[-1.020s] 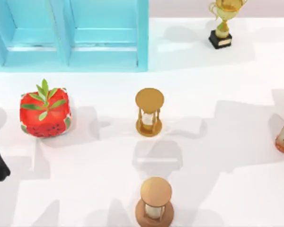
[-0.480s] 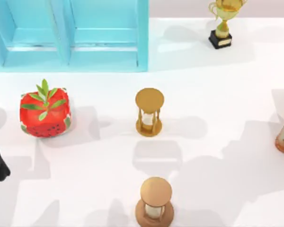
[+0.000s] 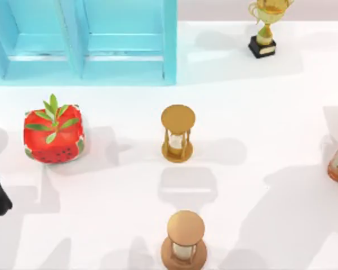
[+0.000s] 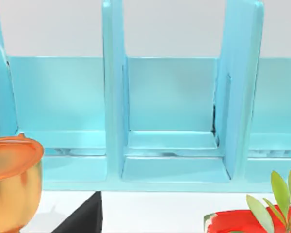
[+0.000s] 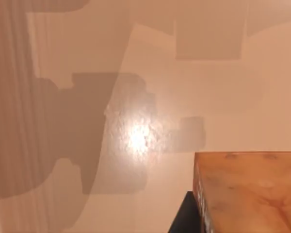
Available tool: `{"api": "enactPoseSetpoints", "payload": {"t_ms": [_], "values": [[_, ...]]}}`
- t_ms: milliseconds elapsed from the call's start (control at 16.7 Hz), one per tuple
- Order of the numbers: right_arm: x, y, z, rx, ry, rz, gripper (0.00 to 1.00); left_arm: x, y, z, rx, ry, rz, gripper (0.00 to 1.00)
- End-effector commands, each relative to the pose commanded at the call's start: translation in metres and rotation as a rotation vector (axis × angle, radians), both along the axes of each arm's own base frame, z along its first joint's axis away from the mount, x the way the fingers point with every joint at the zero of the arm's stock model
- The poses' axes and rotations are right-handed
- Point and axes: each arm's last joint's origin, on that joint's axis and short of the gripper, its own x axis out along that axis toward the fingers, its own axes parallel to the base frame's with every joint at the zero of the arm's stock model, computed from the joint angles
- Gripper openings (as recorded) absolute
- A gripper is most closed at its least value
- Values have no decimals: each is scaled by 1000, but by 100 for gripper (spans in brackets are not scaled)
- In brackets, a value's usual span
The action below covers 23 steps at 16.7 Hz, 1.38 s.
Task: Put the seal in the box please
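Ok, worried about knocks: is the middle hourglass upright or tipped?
Upright: the middle hourglass stands on its base, its round top facing the top view's camera.

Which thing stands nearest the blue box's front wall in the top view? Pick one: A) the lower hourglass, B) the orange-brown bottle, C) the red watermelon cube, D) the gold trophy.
C: the red watermelon cube stands just below the box at the table's left, closer to its front wall than the others.
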Motion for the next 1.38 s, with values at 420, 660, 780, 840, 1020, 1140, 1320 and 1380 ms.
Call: {"api": "enactPoseSetpoints", "payload": {"t_ms": [420, 660, 780, 840, 1020, 1140, 1320, 1380], "values": [[0, 0, -3, 1, 1, 2, 23, 0, 0, 0, 0, 0, 0, 100], [0, 0, -3, 1, 1, 2, 53, 0, 0, 0, 0, 0, 0, 100], [0, 0, -3, 1, 1, 2, 68, 0, 0, 0, 0, 0, 0, 100], [0, 0, -3, 1, 1, 2, 75, 0, 0, 0, 0, 0, 0, 100], [0, 0, -3, 1, 1, 2, 98, 0, 0, 0, 0, 0, 0, 100], [0, 0, -3, 1, 1, 2, 100, 0, 0, 0, 0, 0, 0, 100], [0, 0, -3, 1, 1, 2, 100, 0, 0, 0, 0, 0, 0, 100], [0, 0, -3, 1, 1, 2, 100, 0, 0, 0, 0, 0, 0, 100]]}}
